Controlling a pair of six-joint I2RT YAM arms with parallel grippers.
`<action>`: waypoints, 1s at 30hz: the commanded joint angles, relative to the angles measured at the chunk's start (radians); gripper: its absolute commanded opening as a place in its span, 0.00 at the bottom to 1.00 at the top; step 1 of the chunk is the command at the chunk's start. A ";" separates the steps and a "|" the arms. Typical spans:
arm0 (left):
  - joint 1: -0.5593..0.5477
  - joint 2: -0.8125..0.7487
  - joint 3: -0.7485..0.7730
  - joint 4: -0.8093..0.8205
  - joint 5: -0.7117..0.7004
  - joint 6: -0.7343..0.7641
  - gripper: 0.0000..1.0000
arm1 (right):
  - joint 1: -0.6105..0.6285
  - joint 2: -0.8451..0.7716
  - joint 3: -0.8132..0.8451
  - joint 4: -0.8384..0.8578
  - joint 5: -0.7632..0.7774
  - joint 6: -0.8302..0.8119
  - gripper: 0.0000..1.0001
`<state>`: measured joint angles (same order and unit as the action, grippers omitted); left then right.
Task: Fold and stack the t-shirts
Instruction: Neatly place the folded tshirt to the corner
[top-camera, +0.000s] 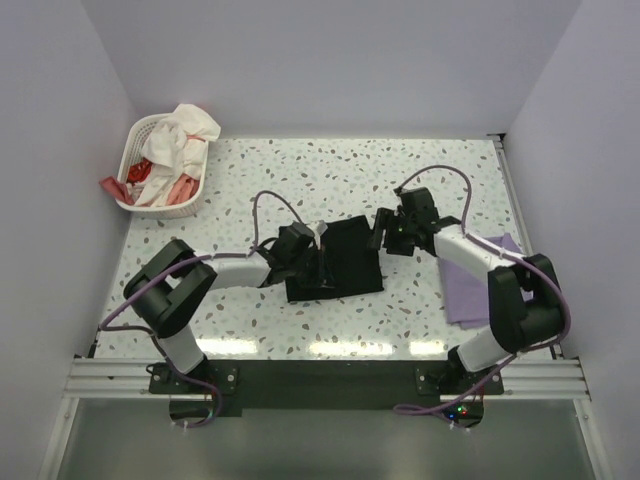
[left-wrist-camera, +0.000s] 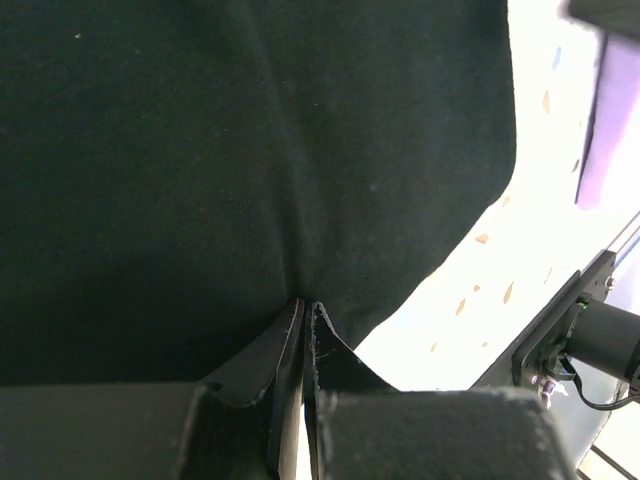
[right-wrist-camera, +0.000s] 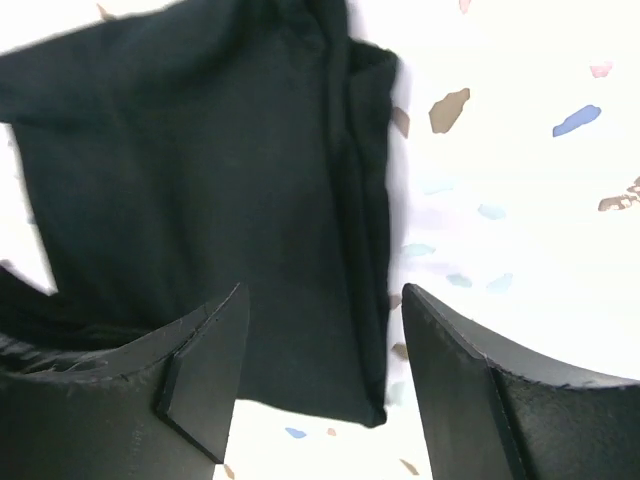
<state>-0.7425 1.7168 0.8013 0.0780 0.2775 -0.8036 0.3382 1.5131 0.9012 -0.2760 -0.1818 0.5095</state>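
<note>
The left gripper (left-wrist-camera: 303, 306) pinches the black shirt (top-camera: 352, 255) at center, likely anchoring its fold. The right gripper (right-wrist-camera: 322, 300) hangs over it, jaws apart.

The left arm (top-camera: 190, 290) and right arm (top-camera: 520, 300) have fat black joints with white tubes between. A thin purple cable (top-camera: 268, 194) loops along each. Tiny lights (top-camera: 455, 410) glow at five o'clock, by the right arm's foot.

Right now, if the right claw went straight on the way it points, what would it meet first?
The folded black t-shirt: its edge lies just ahead, between the fingers of the open right claw. How near is unclear.
</note>
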 joint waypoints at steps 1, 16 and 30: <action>-0.006 0.029 -0.016 0.054 -0.001 0.007 0.08 | 0.004 0.057 0.041 0.027 0.001 -0.066 0.66; -0.006 0.000 -0.027 0.046 0.011 0.023 0.08 | 0.044 0.271 0.127 0.012 0.067 -0.055 0.54; 0.009 -0.042 0.076 -0.076 -0.015 0.070 0.08 | 0.093 0.289 0.148 -0.086 0.263 0.041 0.00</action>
<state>-0.7414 1.7214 0.8299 0.0544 0.2863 -0.7799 0.4339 1.7947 1.0500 -0.2569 -0.0460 0.5152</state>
